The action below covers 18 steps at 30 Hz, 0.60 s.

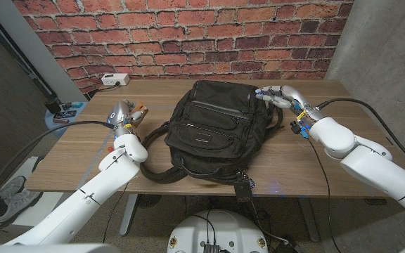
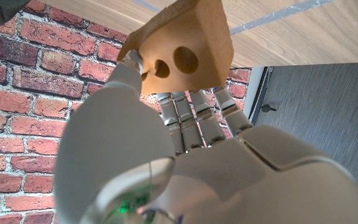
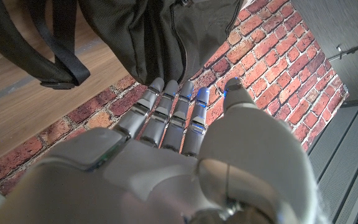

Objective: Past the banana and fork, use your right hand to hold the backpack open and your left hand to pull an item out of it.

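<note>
A: Where was the backpack (image 1: 216, 130)?
B: Mid-table; the right hand (image 1: 281, 96) touched its far corner, grasp unclear.
A: The left hand (image 1: 125, 114)?
B: Beside the backpack, it gripped a holed wooden wedge (image 2: 185, 46).

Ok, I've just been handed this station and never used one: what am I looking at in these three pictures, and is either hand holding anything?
The wide picture looks down from the robot's head at a wooden table. Two white arms reach in, each ending in a hand with fingers. A black backpack lies in the middle, straps out at its sides. The other two pictures come from cameras on each wrist and are turned, so the table shows above the brick wall. The left hand holds a tan wedge with round holes, like a toy cheese, beside the backpack. The right hand rests its fingers against the backpack's far corner; a firm grip isn't clear.
</note>
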Each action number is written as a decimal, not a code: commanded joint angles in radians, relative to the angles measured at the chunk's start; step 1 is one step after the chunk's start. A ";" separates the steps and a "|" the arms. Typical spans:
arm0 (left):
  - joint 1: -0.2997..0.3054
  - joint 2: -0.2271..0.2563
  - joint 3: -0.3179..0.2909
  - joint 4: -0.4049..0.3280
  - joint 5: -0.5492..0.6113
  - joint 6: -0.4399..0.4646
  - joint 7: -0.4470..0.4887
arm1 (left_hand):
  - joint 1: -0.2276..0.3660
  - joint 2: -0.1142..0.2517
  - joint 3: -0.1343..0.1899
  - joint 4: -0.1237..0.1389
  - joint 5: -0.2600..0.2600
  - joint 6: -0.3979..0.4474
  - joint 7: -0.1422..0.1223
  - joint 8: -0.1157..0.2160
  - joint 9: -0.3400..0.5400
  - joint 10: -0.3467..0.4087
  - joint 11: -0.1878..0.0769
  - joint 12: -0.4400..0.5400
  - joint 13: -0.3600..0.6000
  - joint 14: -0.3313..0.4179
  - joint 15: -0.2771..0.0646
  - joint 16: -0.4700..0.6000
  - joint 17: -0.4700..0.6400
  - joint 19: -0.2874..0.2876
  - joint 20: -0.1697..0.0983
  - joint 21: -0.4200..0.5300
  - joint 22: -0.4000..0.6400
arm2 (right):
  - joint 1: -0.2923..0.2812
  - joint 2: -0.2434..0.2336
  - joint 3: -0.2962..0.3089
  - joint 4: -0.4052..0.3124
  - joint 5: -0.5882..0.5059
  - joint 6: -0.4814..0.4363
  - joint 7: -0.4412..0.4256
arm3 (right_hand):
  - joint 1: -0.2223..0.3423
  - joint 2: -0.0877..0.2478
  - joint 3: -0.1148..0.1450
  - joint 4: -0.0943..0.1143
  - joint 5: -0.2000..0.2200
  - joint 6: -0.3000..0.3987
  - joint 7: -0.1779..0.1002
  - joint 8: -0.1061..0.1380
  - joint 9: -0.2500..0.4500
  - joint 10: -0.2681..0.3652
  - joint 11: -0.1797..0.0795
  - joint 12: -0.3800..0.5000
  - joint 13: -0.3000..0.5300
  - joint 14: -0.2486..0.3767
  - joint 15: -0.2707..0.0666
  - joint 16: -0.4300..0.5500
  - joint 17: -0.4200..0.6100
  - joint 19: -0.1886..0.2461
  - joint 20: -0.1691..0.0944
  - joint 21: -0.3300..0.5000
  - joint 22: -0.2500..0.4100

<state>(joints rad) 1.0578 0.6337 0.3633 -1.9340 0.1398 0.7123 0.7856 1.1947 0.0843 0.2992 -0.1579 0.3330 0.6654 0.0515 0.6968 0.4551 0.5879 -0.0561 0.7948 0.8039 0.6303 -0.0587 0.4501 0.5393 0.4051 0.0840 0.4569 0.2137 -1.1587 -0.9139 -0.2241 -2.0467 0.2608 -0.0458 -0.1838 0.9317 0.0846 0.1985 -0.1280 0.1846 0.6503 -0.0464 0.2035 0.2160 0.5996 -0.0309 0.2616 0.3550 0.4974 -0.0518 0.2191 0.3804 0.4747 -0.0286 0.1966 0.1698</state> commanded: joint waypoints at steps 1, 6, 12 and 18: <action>-0.036 0.021 0.041 0.025 0.004 0.077 -0.026 | 0.000 0.015 0.012 0.011 0.004 -0.002 0.003 -0.001 -0.001 -0.005 0.000 -0.008 -0.007 -0.007 0.002 -0.005 0.002 -0.009 0.001 0.004 0.001 | 0.008 0.041 0.011 0.061 0.022 0.075 -0.013 | -0.007 0.001 -0.004 0.001 -0.002 0.004 0.008 0.004 0.002 0.006 0.008 0.001 0.001 0.001 -0.061 0.007 0.000 0.008 0.005 0.008 0.004; -0.052 0.036 0.061 0.029 0.016 0.113 -0.035 | -0.006 0.014 0.012 0.012 0.004 -0.004 0.002 -0.003 -0.004 -0.006 0.001 -0.017 -0.016 -0.012 0.005 -0.009 0.000 -0.013 0.003 0.003 0.001 | 0.011 0.058 0.020 0.082 0.035 0.101 -0.019 | -0.008 0.002 -0.005 0.001 -0.003 0.005 0.008 0.004 0.002 0.006 0.008 0.001 0.002 0.000 -0.061 0.008 0.000 0.009 0.005 0.008 0.004; -0.068 0.050 0.067 0.038 0.014 0.133 -0.051 | -0.010 0.016 0.014 0.012 0.003 -0.012 0.006 -0.008 -0.008 -0.010 0.005 -0.029 -0.029 -0.022 0.011 -0.013 -0.001 -0.021 0.003 0.000 0.000 | 0.014 0.068 0.027 0.090 0.040 0.103 -0.030 | -0.009 0.003 -0.005 0.000 -0.004 0.007 0.010 0.005 0.002 0.009 0.010 0.002 0.002 0.001 -0.059 0.009 -0.001 0.009 0.005 0.008 0.004; -0.072 0.050 0.054 0.057 -0.010 0.115 -0.059 | -0.013 0.017 0.015 0.012 0.002 -0.011 0.008 -0.009 -0.011 -0.015 0.006 -0.039 -0.038 -0.029 0.016 -0.017 -0.001 -0.024 0.003 0.000 0.000 | 0.008 0.071 0.036 0.078 0.041 0.086 -0.048 | -0.010 0.005 -0.006 0.000 -0.004 0.008 0.010 0.005 0.002 0.009 0.009 0.002 0.002 0.001 -0.059 0.010 -0.001 0.009 0.005 0.007 0.004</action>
<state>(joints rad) 1.0038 0.6721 0.4194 -1.9017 0.1493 0.8196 0.7457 1.1854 0.0935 0.2992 -0.1579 0.3322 0.6533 0.0534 0.6871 0.4411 0.5807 -0.0487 0.7604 0.7681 0.6068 -0.0464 0.4346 0.5375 0.3872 0.0874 0.4569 0.2138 -1.1484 -0.8586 -0.2027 -1.9726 0.2933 0.0405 -0.2087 0.9277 0.0886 0.1986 -0.1281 0.1807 0.6558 -0.0409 0.2035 0.2160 0.6049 -0.0255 0.2616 0.3565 0.4974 -0.0518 0.2191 0.3805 0.4746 -0.0286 0.1966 0.1698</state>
